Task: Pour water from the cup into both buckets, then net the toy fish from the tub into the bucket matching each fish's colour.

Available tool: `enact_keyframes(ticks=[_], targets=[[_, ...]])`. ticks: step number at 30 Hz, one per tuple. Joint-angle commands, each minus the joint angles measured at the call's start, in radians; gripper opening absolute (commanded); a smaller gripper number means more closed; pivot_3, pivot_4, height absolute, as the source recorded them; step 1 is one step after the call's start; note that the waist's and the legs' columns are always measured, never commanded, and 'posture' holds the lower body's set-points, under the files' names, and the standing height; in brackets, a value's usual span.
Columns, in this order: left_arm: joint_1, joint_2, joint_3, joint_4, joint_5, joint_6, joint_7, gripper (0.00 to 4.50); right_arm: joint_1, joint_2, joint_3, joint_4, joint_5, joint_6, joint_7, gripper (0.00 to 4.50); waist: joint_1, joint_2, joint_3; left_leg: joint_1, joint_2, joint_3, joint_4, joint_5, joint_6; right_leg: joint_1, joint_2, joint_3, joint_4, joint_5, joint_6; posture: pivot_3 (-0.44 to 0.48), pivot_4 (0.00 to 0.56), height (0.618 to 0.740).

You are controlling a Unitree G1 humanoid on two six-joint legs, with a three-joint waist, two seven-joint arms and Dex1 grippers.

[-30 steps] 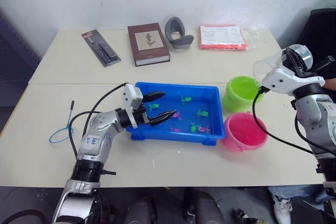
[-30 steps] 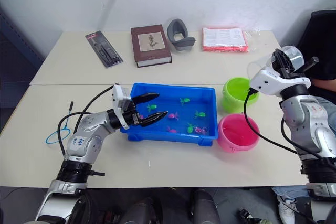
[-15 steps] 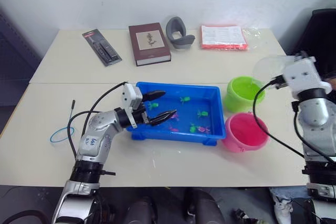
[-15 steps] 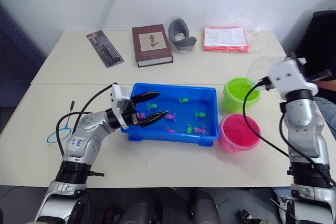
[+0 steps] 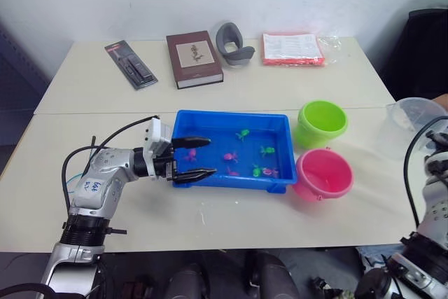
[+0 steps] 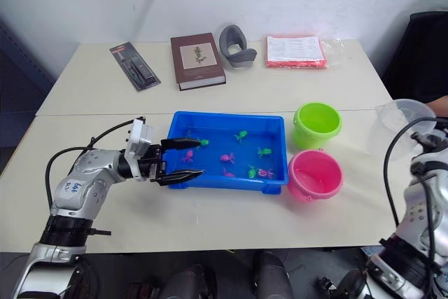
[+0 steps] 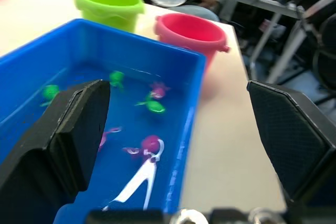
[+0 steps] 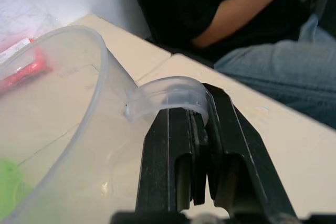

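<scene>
The right hand [image 8: 197,145] is clamped on the handle of the clear plastic measuring cup [image 5: 413,118], held above the counter's [image 5: 231,215] right edge beside the lime green bucket [image 5: 322,122] and pink bucket [image 5: 323,174]. The left hand [image 5: 199,157], fingers spread wide and empty, hovers over the shallow blue plastic tub [image 5: 280,183].

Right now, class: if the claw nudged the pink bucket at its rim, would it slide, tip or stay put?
The pink bucket looks like thin plastic, so probably light and likely to slide. It is squat and wide-mouthed, so tipping seems unlikely. How much water it holds is unclear.
</scene>
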Motion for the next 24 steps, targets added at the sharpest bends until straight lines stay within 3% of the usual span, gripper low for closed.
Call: enact_keyframes(ticks=[1,9,13,15,16,17,20,24], targets=[[-0.001,0.014,0.015,-0.032,-0.013,-0.004,-0.007,4.5,0.023,0.026,0.004,0.024,0.048,-0.071,0.021,0.03,-0.003,0.0,0.0,0.0,0.0,0.0,0.0,0.0,0.0,0.0,0.0,0.0,0.0,0.0,0.0,0.0,0.15,0.74],[0.016,0.025,0.027,-0.059,-0.018,0.011,0.014,4.5,0.084,0.038,0.051,0.125,0.053,-0.182,0.042,0.03,-0.012,0.001,0.0,0.0,-0.001,0.0,0.0,0.0,0.0,0.0,-0.001,0.0,0.0,0.0,0.0,0.0,0.15,0.74],[0.026,0.03,0.036,-0.055,-0.014,-0.003,0.018,4.5,0.137,0.032,0.065,0.079,0.064,-0.176,0.045,1.3,-0.012,0.001,0.0,0.0,0.0,0.0,0.0,0.0,0.0,0.0,-0.001,0.0,0.0,0.0,0.0,0.0,0.15,0.74],[0.038,0.037,0.046,-0.053,-0.01,-0.009,0.02,4.5,0.186,0.038,0.059,0.02,0.087,-0.152,0.042,2.41,-0.012,0.001,0.0,0.0,0.0,0.0,0.0,0.0,0.0,0.0,-0.002,0.001,0.0,0.0,0.0,0.0,0.15,0.74],[0.048,0.042,0.062,-0.051,-0.01,-0.008,0.03,4.5,0.221,0.043,0.052,-0.023,0.109,-0.131,0.042,2.41,-0.012,0.001,0.0,0.0,0.0,0.0,-0.001,0.0,0.0,0.0,-0.002,0.001,0.0,0.0,0.0,0.0,0.15,0.74],[0.06,0.049,0.075,-0.052,-0.01,-0.005,0.039,4.5,0.255,0.048,0.041,-0.067,0.139,-0.099,0.036,3.13,-0.011,0.001,0.0,0.0,0.0,0.0,-0.001,0.0,0.0,0.0,-0.002,0.001,0.0,0.0,0.0,0.0,0.15,0.74],[0.111,0.081,0.11,-0.056,-0.005,-0.011,0.046,4.5,0.362,0.047,0.018,-0.185,0.225,-0.011,0.027,4.42,-0.012,0.001,0.0,0.0,0.001,-0.001,-0.001,0.0,0.0,0.0,-0.004,0.001,-0.001,0.0,0.0,0.0,0.15,0.74],[0.179,0.12,0.181,-0.006,0.051,-0.109,0.094,4.5,0.526,0.016,-0.02,-0.352,0.388,0.119,0.041,4.42,-0.011,0.001,0.001,0.001,0.001,-0.001,-0.002,-0.001,-0.001,0.0,-0.005,0.001,-0.001,-0.001,-0.001,0.0,0.15,0.74]])
